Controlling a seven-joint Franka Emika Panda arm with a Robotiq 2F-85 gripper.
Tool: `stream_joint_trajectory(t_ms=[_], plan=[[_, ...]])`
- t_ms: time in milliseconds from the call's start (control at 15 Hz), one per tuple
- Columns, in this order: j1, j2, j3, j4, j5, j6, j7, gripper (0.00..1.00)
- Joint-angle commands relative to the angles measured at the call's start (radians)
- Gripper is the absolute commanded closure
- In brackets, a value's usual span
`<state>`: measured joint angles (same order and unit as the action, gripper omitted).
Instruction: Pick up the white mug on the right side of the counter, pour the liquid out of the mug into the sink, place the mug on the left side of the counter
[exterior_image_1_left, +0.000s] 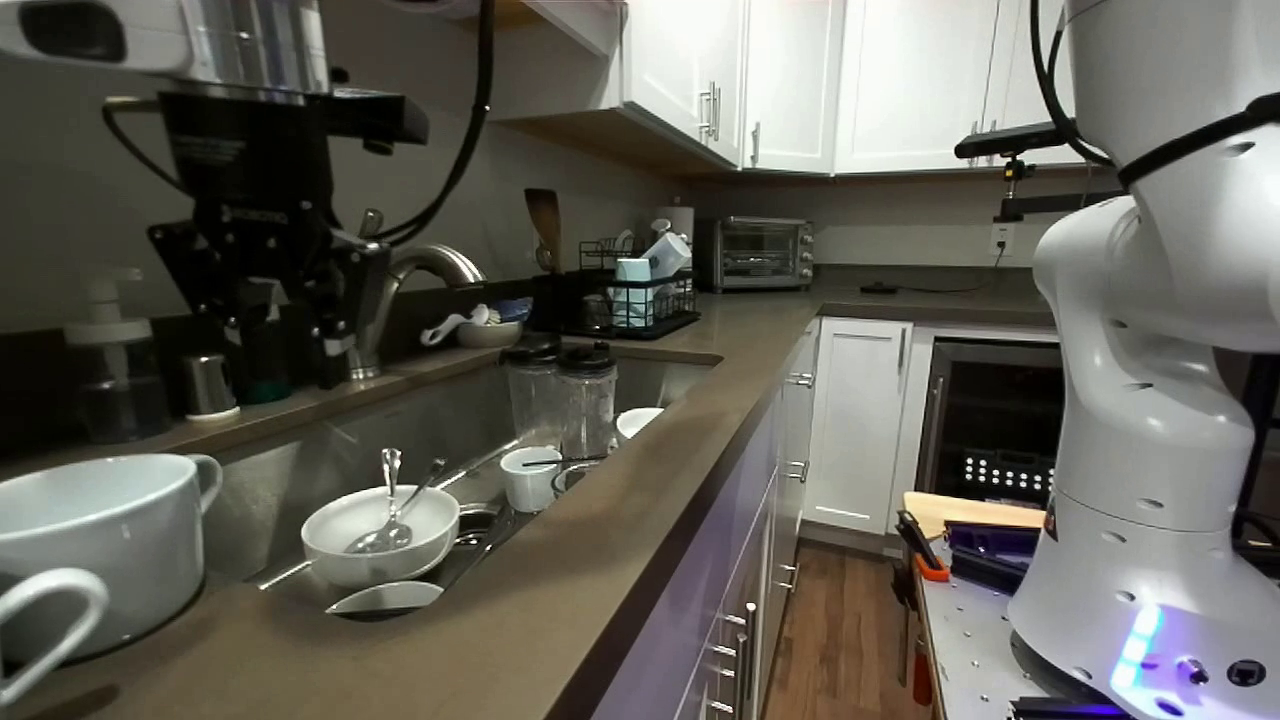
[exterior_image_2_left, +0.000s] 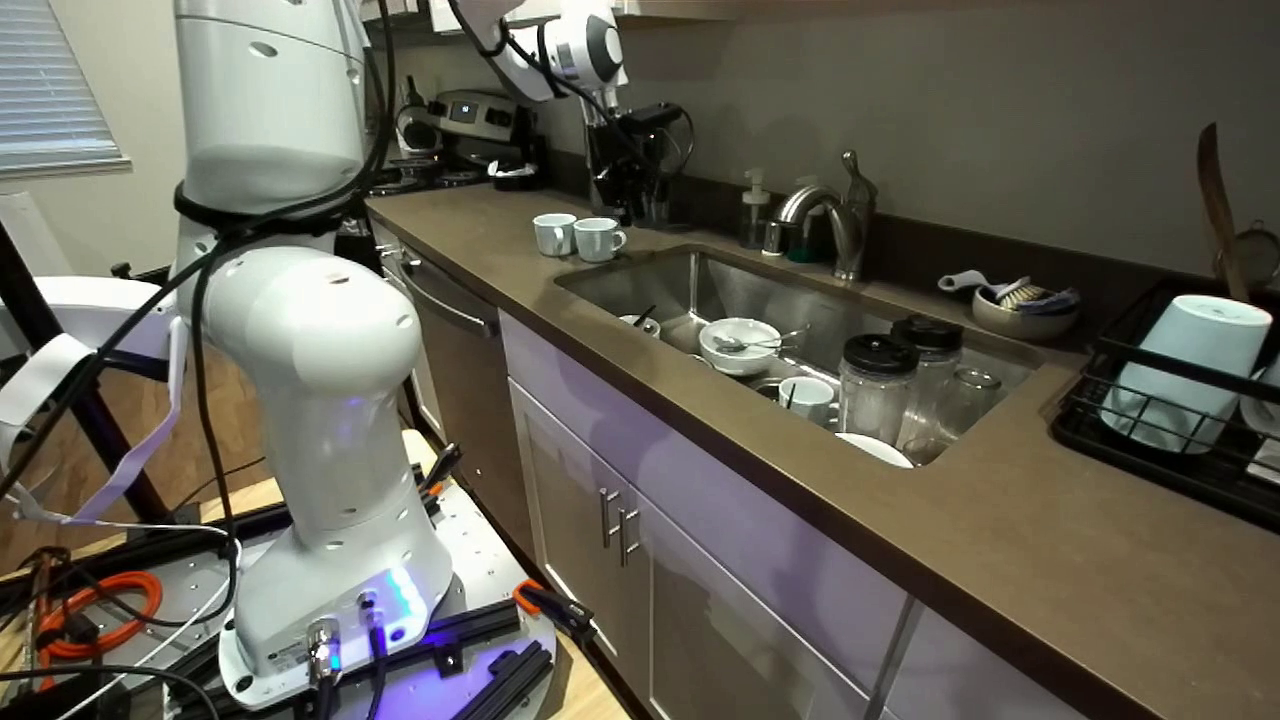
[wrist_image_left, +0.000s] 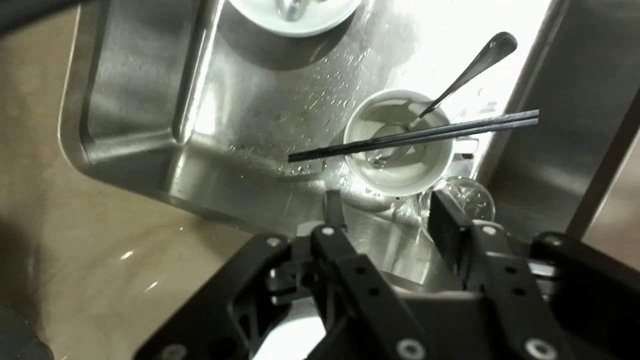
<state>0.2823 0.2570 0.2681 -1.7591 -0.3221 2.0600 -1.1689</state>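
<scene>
Two white mugs stand upright side by side on the counter (exterior_image_2_left: 470, 235), beyond the sink's far end in an exterior view: a nearer-edge mug (exterior_image_2_left: 553, 236) and a mug beside the sink (exterior_image_2_left: 596, 241). In an exterior view, a large mug (exterior_image_1_left: 110, 560) shows at the left, with another mug's handle (exterior_image_1_left: 70, 610) in front. Their contents are not visible. My gripper (exterior_image_1_left: 285, 350) is open and empty, pointing down above and behind the mugs; it also shows in an exterior view (exterior_image_2_left: 628, 208). In the wrist view the spread fingers (wrist_image_left: 387, 200) overlap the sink (wrist_image_left: 130, 75). A white shape below them is mostly hidden.
The sink holds a bowl (exterior_image_2_left: 740, 350), a mug with spoon and chopsticks (wrist_image_left: 400, 175), a clear glass (wrist_image_left: 472, 200) and lidded jars (exterior_image_2_left: 878, 390). The faucet (exterior_image_2_left: 850, 235), soap bottle (exterior_image_2_left: 755, 210) and drying rack (exterior_image_2_left: 1150, 450) stand around it. A wall runs behind.
</scene>
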Motion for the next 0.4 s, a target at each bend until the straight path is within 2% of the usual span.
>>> stream_joint_trajectory(t_ms=[0,133,267,333], plan=[[-0.044,-0.154,-0.008,-0.152,0.014,0.022,-0.039,0.48],[-0.058,-0.225,-0.018,-0.215,0.015,0.026,-0.045,0.48],[-0.067,-0.298,-0.031,-0.282,0.021,0.035,-0.050,0.41],[-0.049,-0.196,-0.027,-0.176,0.000,-0.001,-0.013,0.45]])
